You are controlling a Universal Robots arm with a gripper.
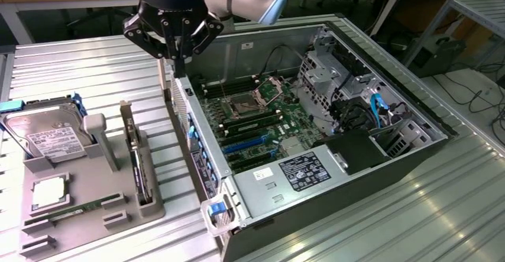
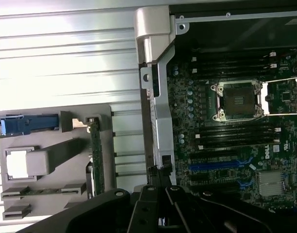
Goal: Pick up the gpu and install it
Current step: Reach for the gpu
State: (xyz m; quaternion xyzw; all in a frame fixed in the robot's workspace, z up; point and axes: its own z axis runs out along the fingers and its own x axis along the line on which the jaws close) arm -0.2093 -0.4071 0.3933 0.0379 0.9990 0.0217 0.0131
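**Approach stage of a graphics-card install:** the robot arm's hand, fingers pressed together and gripping nothing, hovers over the rear wall of an open computer case. The case lies on its side on a ribbed metal counter.

The gpu has not yet been picked up. It stands on edge in a slot of a gray parts holder on the counter, just beside the case toward the exterior view's left. It is near the hand but lower and apart from it.

By the look of it, a pick calls for the fingers to part, shift over the holder and line up with the card's thin upper edge, a narrow target flanked by the slot's uprights.

The holder also carries a hard drive in a blue-edged cradle, a square processor chip lying flat and a long memory stick.

Inside the case sits the green motherboard, its processor socket empty and its blue expansion slots unoccupied. A labelled power supply and bundled cables sit alongside it.
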